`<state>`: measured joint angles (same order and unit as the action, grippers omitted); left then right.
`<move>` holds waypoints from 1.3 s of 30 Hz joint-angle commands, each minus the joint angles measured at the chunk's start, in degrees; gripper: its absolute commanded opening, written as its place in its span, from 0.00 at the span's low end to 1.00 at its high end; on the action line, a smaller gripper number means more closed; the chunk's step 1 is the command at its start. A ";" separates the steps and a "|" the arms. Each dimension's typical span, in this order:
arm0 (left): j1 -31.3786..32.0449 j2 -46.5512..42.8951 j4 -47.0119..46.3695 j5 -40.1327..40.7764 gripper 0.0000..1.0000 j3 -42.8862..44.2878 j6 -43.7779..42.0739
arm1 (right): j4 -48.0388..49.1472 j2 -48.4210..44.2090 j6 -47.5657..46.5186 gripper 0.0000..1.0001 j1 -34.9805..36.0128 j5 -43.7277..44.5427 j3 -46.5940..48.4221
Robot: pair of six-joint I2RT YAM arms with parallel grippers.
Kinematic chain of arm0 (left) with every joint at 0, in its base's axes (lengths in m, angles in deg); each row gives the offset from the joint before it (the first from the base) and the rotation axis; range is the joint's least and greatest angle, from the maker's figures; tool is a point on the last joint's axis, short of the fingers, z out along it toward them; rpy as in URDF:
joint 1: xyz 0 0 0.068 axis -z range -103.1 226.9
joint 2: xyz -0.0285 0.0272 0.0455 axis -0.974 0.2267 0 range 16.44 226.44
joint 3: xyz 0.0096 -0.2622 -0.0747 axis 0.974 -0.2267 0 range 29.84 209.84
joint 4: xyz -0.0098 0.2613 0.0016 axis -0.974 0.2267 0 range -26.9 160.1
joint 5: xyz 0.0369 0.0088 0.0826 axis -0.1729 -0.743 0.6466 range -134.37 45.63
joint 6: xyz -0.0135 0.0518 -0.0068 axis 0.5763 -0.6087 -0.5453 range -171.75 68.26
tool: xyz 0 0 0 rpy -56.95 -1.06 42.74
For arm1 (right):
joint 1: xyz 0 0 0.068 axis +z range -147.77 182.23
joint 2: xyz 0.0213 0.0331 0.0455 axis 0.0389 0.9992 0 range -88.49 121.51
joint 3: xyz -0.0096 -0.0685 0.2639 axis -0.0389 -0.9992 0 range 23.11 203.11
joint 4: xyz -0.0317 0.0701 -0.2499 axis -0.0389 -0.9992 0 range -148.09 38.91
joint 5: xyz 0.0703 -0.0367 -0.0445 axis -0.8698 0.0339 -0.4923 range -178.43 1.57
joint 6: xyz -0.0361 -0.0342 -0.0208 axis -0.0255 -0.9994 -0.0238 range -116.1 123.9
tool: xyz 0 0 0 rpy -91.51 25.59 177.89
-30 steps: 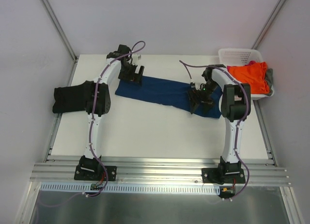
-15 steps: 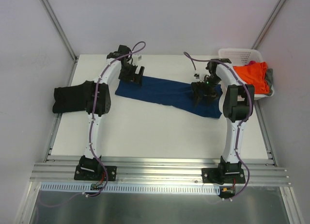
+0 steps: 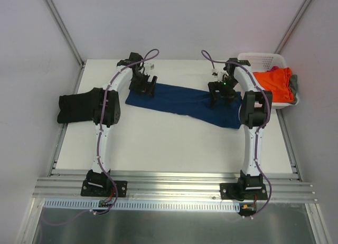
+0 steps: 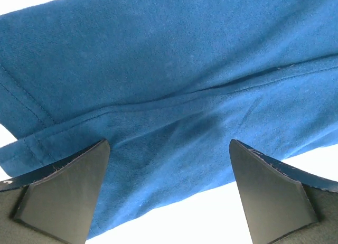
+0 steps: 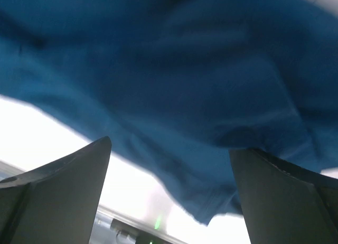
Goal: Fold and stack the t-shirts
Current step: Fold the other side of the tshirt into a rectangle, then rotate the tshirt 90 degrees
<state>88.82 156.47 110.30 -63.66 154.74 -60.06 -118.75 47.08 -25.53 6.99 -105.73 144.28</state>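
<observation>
A navy blue t-shirt (image 3: 182, 102), folded into a long strip, lies across the back of the table. My left gripper (image 3: 143, 85) is open over its left end; the left wrist view shows blue cloth (image 4: 174, 96) and its hem between the spread fingers (image 4: 63, 191). My right gripper (image 3: 222, 96) is open over the strip's right part; the right wrist view shows blue cloth (image 5: 174, 85) and its edge between the fingers (image 5: 58, 191). A folded black t-shirt (image 3: 76, 106) lies at the table's left edge. An orange t-shirt (image 3: 272, 83) lies on top in the basket, with pink and grey cloth beside it.
A white plastic basket (image 3: 261, 59) stands at the back right corner. The table's (image 3: 169, 143) metal rail runs along the near edge by the arm bases. Grey walls close in the back and sides.
My right gripper has moved back, from the shirt's right end near its near edge to its far edge. The left arm has hardly moved.
</observation>
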 commanded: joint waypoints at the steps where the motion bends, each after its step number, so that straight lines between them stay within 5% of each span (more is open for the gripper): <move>1: -0.06 -2.47 2.63 0.74 0.99 -3.61 -0.38 | 0.68 3.90 1.39 0.97 -0.01 1.13 6.61; 9: 0.29 -8.01 3.07 1.00 0.99 -12.92 -0.38 | 6.48 8.66 2.98 0.97 -0.09 4.55 18.48; 13: 1.08 -10.12 3.07 0.92 0.99 -16.09 -0.47 | 11.65 6.74 3.15 0.97 -0.01 5.52 17.27; 27: 9.69 -14.60 3.25 3.20 0.99 -19.43 -0.47 | 18.00 6.90 4.12 0.97 1.31 7.54 22.96; 39: 11.90 -16.80 3.42 8.12 0.99 -14.43 -1.97 | 17.48 -2.68 3.41 0.97 2.80 7.90 19.20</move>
<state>101.19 143.92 112.58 -58.10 137.40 -60.61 -101.75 50.07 -22.25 9.50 -97.32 162.90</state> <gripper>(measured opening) 0.992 0.968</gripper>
